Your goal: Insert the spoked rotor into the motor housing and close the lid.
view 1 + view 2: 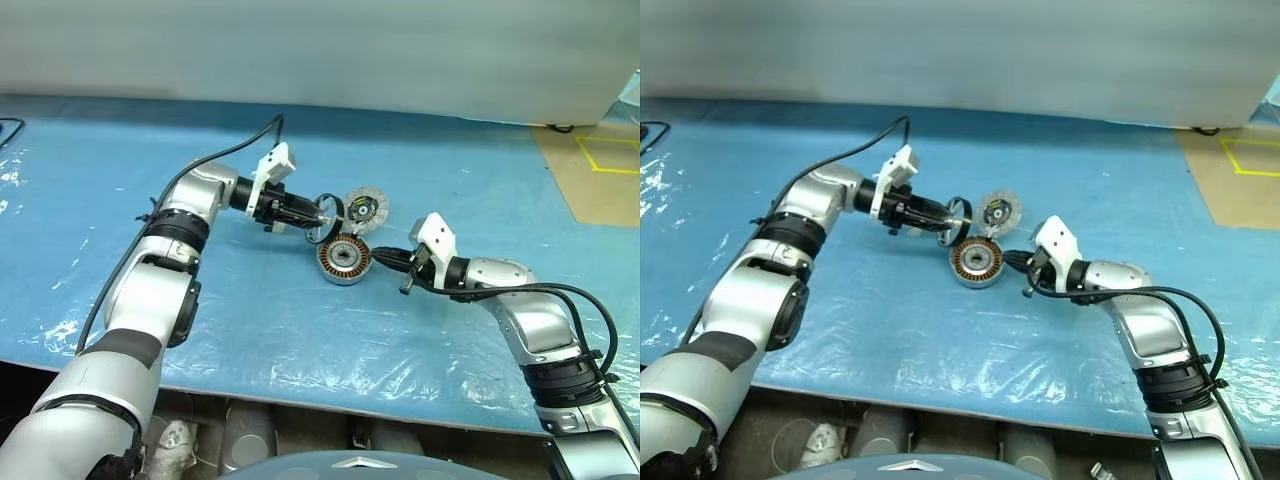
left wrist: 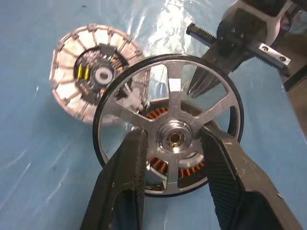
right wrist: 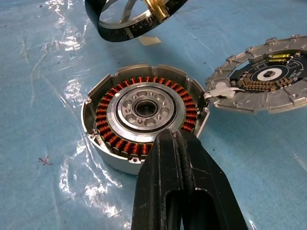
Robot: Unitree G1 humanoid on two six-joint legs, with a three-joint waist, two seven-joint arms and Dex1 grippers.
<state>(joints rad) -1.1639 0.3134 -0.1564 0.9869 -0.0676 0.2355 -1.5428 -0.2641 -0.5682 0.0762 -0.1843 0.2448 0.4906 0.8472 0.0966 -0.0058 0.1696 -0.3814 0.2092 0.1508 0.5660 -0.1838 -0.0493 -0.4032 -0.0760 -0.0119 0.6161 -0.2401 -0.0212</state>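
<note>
Left wrist view: left gripper (image 2: pixel 173 143) is clamping the hub of the silver spoked rotor w/ black rim (image 2: pixel 168 125), holding it tilted just above the round silver motor housing w/ copper windings (image 3: pixel 144 117) on the blue plastic-covered table (image 1: pixel 480 200). Right gripper (image 3: pixel 178 143) is pinched closed, empty, tips near the housing rim. Thin silver lid disc w/ dark centre (image 3: pixel 266 76) is lying just beside the housing. Risks: rotor going in tilted and jamming; housing sliding on the slick sheet. Hard to tell: shaft-to-bore alignment, rotor's underside.
</note>
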